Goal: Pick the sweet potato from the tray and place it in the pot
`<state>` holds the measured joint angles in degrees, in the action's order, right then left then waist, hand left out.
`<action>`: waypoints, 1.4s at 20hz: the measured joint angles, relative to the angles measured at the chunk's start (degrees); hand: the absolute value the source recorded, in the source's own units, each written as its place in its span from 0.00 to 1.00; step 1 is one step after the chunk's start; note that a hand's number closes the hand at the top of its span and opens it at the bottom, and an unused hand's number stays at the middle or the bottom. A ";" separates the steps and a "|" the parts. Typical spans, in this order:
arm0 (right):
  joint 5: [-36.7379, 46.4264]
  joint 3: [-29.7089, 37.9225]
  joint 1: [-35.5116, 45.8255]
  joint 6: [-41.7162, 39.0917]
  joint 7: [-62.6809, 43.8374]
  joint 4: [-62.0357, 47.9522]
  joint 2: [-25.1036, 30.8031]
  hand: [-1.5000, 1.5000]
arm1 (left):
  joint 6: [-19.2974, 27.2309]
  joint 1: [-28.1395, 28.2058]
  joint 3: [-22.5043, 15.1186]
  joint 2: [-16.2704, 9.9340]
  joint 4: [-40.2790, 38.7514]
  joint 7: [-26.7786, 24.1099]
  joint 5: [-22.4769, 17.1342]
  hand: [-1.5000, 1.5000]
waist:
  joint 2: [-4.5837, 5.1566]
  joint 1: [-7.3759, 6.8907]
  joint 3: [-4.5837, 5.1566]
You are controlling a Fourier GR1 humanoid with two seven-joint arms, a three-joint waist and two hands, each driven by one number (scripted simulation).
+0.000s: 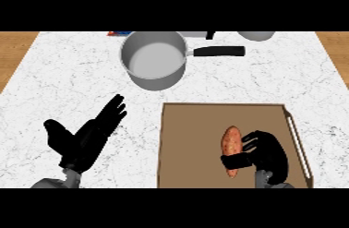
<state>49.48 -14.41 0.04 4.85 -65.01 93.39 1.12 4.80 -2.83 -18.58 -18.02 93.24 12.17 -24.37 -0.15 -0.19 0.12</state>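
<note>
Left hand [87,137] sits over bare counter at the lower left, fingers straight and fanned up toward the pot, thumb out to the side, holding nothing. It reads as parked: well clear of the tray so it doesn't get in the way of the working side. Next over, further back: pot [155,59], grey, empty inside as far as I can see, black handle pointing right, mouth fully exposed, so a drop from above has no obstruction. It stands well apart from the tray, up and left of it, so the carry will have to go forward and leftward. Some small items along the back edge behind it, too cut off to identify. Then the tray [194,144], brown, flat, low rim, taking up the lower right of the counter. Sweet potato [231,150] lies on it lengthwise, toward the tray's right half, not lifted as far as I can tell. Right hand [262,151] comes in from the bottom edge just right of it, fingers curled in from the right side, thumb across the lower part of the potato. Looks like a side grasp closing or closed on it; grasp stage, lift not yet done.
</note>
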 measured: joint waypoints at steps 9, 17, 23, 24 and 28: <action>-6.32 -6.50 7.63 -15.91 22.86 -3.69 12.04 1.00 | -0.78 -0.81 -0.14 0.76 -0.69 0.22 0.43 0.50 | 0.23 -0.85 -0.10; -1.68 -4.77 10.48 -16.59 27.03 1.33 17.45 1.00 | -1.26 0.47 0.96 2.02 -1.04 -0.03 1.79 0.50 | 0.04 0.23 -0.10; -0.17 -2.05 12.22 -17.45 23.84 14.53 18.88 1.00 | -1.57 0.52 1.85 1.84 0.31 1.32 1.88 0.50 | -0.09 0.52 -0.10; -0.46 -1.29 13.08 -18.03 23.68 16.33 19.10 1.00 | -1.73 0.31 2.29 1.66 0.62 1.78 1.66 0.50 | -0.09 0.49 -0.09; -2.33 0.94 17.89 -21.23 22.55 22.69 18.99 1.00 | -1.85 0.13 2.41 2.55 0.08 1.53 2.27 0.50 | -0.04 0.34 -0.08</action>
<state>47.15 -13.48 17.93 -16.39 -42.46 116.08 20.12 2.95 -2.70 -16.17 -15.47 93.32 13.70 -22.10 -0.19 0.15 0.03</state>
